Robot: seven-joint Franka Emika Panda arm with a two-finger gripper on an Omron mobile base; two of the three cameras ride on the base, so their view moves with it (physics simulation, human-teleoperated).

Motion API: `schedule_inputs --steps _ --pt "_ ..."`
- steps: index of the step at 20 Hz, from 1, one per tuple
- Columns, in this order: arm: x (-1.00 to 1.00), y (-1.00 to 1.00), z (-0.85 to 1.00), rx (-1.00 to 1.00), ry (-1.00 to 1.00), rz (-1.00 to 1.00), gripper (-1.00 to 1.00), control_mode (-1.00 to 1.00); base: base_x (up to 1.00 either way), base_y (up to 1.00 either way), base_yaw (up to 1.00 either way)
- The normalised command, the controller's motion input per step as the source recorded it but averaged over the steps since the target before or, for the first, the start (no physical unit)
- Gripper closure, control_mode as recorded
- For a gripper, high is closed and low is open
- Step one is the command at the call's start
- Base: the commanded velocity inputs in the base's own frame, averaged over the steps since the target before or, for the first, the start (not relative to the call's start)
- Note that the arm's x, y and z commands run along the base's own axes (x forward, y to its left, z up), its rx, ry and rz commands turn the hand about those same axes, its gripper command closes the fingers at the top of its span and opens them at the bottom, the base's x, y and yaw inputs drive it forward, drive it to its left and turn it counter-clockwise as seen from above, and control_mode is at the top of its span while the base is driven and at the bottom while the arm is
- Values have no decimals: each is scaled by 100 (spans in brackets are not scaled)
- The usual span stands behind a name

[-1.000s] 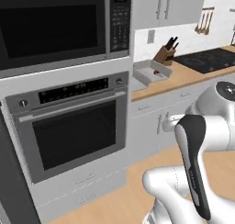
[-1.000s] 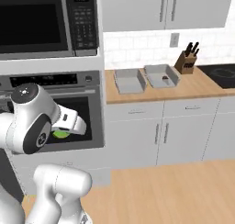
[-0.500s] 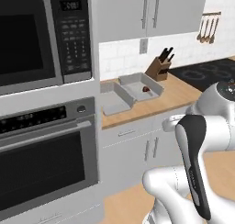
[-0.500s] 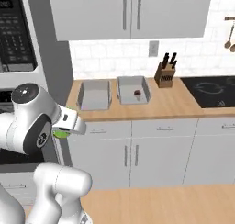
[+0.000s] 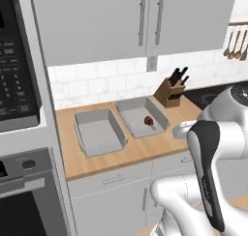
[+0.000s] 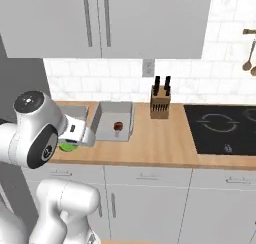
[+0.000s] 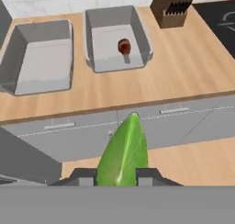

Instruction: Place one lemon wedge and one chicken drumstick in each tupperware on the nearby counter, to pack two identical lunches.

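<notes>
Tupperware sits on the counter [image 5: 145, 155] in a pair, side by side and just apart, and we take the knife block [image 5: 169, 91] as our landmark; the nearer tupperware [image 5: 141, 116] lies just beside the block, on its microwave side, and the farther tupperware [image 5: 99, 131] lies one place further along, between that box and the microwave [image 5: 14, 80]; in the nearer box we see a small reddish-brown drumstick [image 5: 148, 120] resting on the floor of the box, toward the end closest to the block; the farther box holds nothing that we can make out; in the hand view the gripper [image 7: 121, 175] is pressed in on a green lemon wedge [image 7: 124, 152], a dark fingertip at each side of its base and its pointed end rising toward the counter edge; the wedge hangs in front of the grey cabinet fronts, well apart from the block and short of both boxes; in the right base view we catch a bit of that green at the hand, low against the counter front, on the far side of the boxes from the block; beyond the block, on its other side, lies the black cooktop [image 6: 222, 128].
</notes>
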Motion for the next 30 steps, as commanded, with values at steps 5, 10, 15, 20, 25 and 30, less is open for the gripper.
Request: schedule_inputs --steps 5,10,15,20,25,30 --pt "0 0 0 0 0 0 100 100 100 -6 32" --pt "98 5 -54 4 18 29 100 -100 0 0 0" --pt "88 0 -49 3 6 17 100 -100 0 0 0" --pt "73 0 -57 0 0 6 100 -100 0 0 0" --pt "62 0 -45 0 0 1 100 -100 0 0 0" --pt "62 0 -50 0 0 1 100 -100 0 0 0"
